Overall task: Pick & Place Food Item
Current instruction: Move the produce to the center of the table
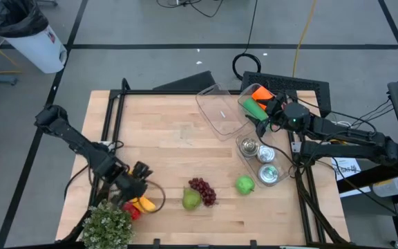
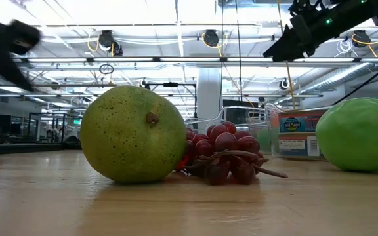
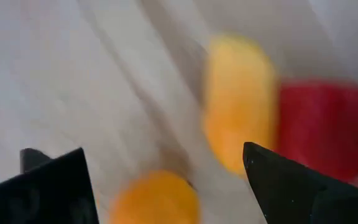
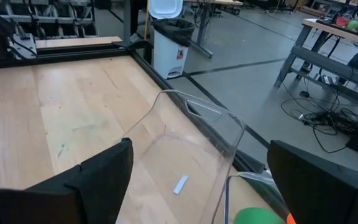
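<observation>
Pear, green w/ speckled skin, rounded, blossom end facing low cam, sits near table's front edge, touching red grapes just right of it. Green apple farther right. Left gripper low at front-left corner by yellow, orange & red pieces, fingers apart, holding nothing. Bare wood fills table's middle. Right gripper at far-right edge, fingers wide, empty, beside clear bin standing upright.
</observation>
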